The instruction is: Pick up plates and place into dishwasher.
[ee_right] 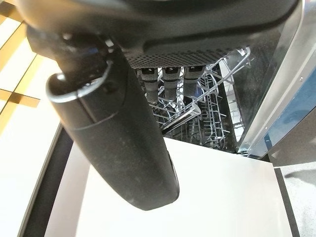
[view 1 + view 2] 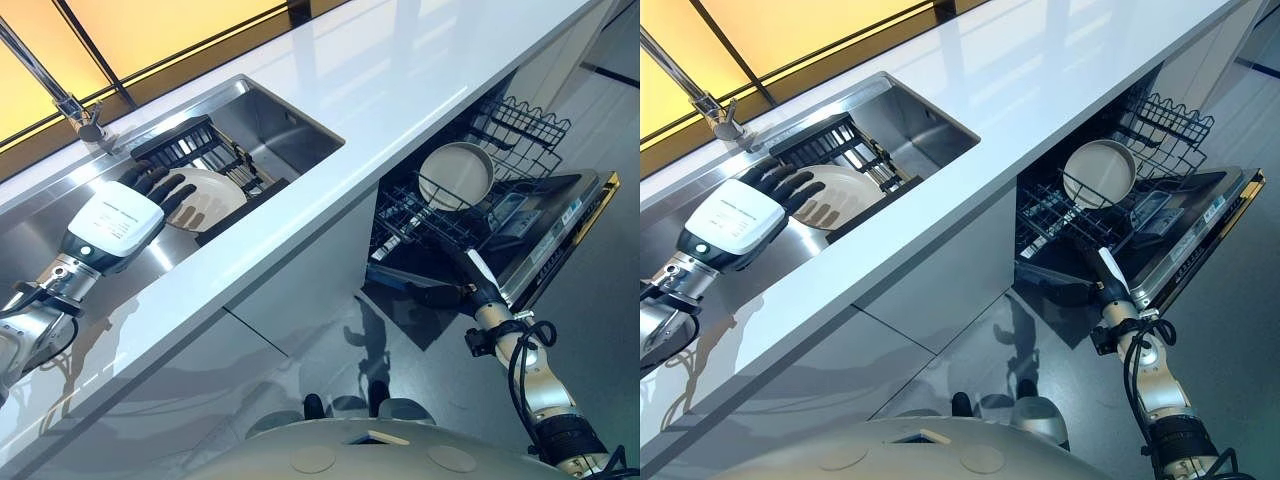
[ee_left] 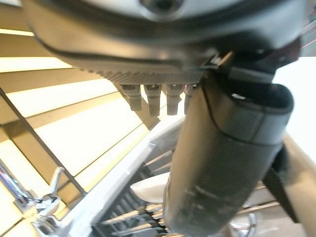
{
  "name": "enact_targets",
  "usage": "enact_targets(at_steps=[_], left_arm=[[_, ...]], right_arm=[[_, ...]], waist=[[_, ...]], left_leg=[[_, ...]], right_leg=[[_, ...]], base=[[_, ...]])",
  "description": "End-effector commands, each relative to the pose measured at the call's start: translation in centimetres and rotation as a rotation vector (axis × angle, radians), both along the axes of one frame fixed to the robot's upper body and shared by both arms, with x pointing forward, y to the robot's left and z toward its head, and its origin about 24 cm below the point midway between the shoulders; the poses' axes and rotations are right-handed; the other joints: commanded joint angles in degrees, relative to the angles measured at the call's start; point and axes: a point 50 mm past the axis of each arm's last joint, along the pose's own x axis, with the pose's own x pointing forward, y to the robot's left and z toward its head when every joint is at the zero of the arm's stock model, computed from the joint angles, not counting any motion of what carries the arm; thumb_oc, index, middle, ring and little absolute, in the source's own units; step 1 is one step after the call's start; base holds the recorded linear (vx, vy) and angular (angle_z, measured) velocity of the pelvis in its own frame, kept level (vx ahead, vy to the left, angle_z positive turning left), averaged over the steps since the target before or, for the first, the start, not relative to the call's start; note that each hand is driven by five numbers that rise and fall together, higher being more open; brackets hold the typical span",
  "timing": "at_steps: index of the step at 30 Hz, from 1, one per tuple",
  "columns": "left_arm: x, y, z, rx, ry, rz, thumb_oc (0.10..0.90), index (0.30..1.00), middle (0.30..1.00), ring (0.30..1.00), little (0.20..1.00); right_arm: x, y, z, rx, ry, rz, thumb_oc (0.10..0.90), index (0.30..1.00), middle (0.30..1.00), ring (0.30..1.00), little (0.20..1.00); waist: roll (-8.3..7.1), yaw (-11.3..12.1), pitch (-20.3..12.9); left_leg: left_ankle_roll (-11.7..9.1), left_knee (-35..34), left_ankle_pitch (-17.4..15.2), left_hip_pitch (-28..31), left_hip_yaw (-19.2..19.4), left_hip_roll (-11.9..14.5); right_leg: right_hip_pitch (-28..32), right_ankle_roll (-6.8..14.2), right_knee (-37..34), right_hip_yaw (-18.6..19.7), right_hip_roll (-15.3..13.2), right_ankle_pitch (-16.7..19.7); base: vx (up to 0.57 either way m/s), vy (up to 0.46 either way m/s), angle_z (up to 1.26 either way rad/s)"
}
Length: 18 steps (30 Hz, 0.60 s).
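A cream plate (image 2: 212, 199) leans in a black dish rack (image 2: 186, 146) inside the steel sink (image 2: 292, 126). My left hand (image 2: 152, 190) reaches over the sink, its spread, fairly straight fingers hovering above the plate's near rim; past the thumb, the left wrist view shows the plate (image 3: 147, 188). A second beige plate (image 2: 455, 174) stands upright in the dishwasher's pulled-out lower rack (image 2: 405, 222). Low in front of that rack, my right hand (image 2: 443, 294) is open and holds nothing. The rack wires (image 1: 207, 106) show beyond its fingers.
The dishwasher door (image 2: 562, 232) hangs open to the right, with a black wire upper basket (image 2: 522, 126) above the plate. A long white countertop (image 2: 400, 70) runs over the dishwasher. A chrome faucet (image 2: 72, 103) stands behind the sink.
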Motion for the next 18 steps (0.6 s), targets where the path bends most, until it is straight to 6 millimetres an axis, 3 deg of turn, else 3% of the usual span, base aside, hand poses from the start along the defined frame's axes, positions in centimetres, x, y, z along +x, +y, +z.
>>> enact_targets(at_steps=[1,14,15,17,18], left_arm=[[3.2,0.9,5.4,-0.075,-0.267,0.057,0.8,0.9,0.9,0.9,0.9],[4.1,0.9,4.6,-0.16,-0.272,0.128,0.8,0.9,0.9,0.9,0.9],[4.3,1.1,4.5,-0.167,-0.271,0.147,0.753,0.86,0.86,0.86,0.853],[4.4,1.1,4.2,-0.177,-0.267,0.167,0.407,0.564,0.564,0.564,0.507],[4.5,1.2,4.1,-0.187,-0.266,0.183,0.105,0.305,0.305,0.305,0.205]], right_arm=[[2.7,1.5,3.9,0.025,-0.243,0.086,0.8,0.9,0.9,0.9,0.9],[2.7,1.6,3.7,0.026,-0.238,0.086,0.8,0.9,0.9,0.9,0.9],[2.7,1.7,3.7,0.026,-0.237,0.086,0.8,0.9,0.9,0.9,0.9],[2.6,1.7,3.6,0.027,-0.233,0.087,0.8,0.9,0.9,0.9,0.9],[2.7,1.7,3.6,0.026,-0.232,0.085,0.8,0.9,0.9,0.9,0.9]], waist=[[0.13,-0.6,-1.4],[-0.38,-1.7,-0.7],[-0.44,-1.8,-0.7],[-0.57,-2.0,-0.6],[-0.64,-2.0,-0.5]], left_leg=[[2.6,0.3,-5.3,0.1,1.9,-3.1],[2.6,0.3,-5.4,0.2,2.7,-2.9],[2.6,0.3,-5.4,0.1,2.7,-2.9],[2.7,0.3,-5.4,0.2,2.8,-2.9],[2.7,0.3,-5.3,0.2,2.8,-2.8]], right_leg=[[-1.2,3.7,6.2,-2.2,0.6,-6.8],[-1.4,3.9,6.1,-1.2,1.0,-6.4],[-1.5,3.9,6.1,-1.1,1.0,-6.4],[-1.5,3.9,6.2,-1.0,1.1,-6.3],[-1.6,3.9,6.3,-0.9,1.1,-6.3]], base=[[0.0,0.0,0.0],[0.01,0.0,-0.04],[0.03,-0.008,-0.03],[0.03,-0.006,-0.03],[0.0,0.0,0.0]])
